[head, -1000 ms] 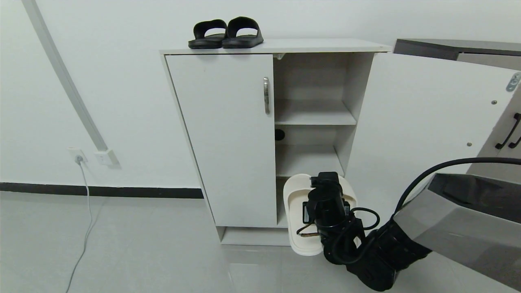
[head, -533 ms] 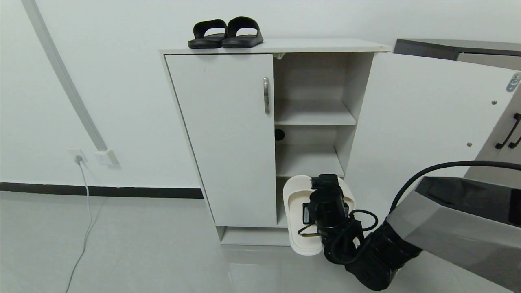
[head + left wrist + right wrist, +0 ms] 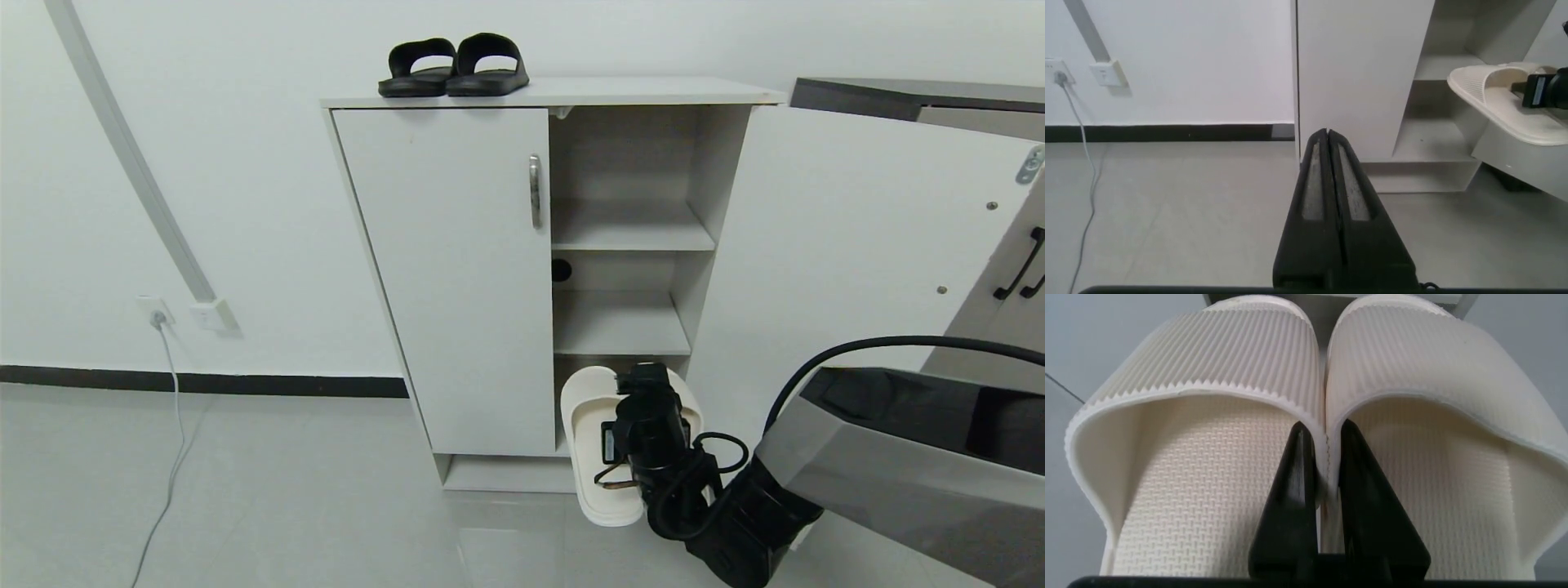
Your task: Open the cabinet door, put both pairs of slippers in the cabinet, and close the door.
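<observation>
Right jaws pinch both cream slippers (image 3: 589,412) before the open cabinet (image 3: 449,286); left jaws closed, empty

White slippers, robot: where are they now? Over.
Right gripper shut on white slippers, at the lowest opening of the cabinet. Left gripper shut, holding nothing. Black slippers on cabinet top. Right door open.

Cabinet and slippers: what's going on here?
The right gripper is shut on the pair of white slippers, pinching their inner edges together, in front of the bottom opening of the cabinet. The right door stands open, the left door closed. The black slippers sit on top. The left gripper is shut and empty.
</observation>
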Tool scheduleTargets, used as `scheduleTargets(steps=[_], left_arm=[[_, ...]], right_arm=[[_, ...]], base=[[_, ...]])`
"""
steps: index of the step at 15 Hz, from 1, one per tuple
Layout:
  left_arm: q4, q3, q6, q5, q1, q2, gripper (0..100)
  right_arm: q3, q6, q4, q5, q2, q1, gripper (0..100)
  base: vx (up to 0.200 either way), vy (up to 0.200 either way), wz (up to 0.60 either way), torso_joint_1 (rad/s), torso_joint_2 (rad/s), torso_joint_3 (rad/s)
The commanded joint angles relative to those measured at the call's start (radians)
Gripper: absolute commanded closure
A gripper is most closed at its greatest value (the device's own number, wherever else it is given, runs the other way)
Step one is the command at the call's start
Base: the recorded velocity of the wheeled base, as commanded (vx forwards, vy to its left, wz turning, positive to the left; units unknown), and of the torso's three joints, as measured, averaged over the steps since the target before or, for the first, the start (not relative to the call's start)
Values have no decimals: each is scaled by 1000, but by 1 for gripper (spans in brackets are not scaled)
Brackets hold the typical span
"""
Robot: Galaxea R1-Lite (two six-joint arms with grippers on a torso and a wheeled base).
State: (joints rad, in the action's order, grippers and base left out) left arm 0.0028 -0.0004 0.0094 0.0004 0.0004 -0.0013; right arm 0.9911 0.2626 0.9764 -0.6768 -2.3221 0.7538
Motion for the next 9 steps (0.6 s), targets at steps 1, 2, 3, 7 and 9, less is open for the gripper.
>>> scheduleTargets(steps=[1, 2, 3, 7, 9], left_arm=[[0, -1, 0, 1, 1, 1, 100], [0, -1, 0, 1, 1, 1, 100], [0, -1, 0, 0, 0, 1, 100], [0, -1, 0, 0, 1, 1, 100], [0, -1, 0, 0, 1, 1, 100]], right_arm=[[0, 0, 1, 2, -3, -1, 100], [0, 0, 1, 2, -5, -1, 100], [0, 0, 1, 2, -8, -1, 100], [4, 0, -1, 3, -10, -11, 100], [23, -2, -1, 3, -28, -11, 100]], base=[[0, 0, 0, 0, 0, 0], [0, 0, 0, 2, 7, -129], [0, 0, 0, 2, 2, -159], [0, 0, 0, 2, 6, -189], [0, 0, 0, 5, 2, -193]])
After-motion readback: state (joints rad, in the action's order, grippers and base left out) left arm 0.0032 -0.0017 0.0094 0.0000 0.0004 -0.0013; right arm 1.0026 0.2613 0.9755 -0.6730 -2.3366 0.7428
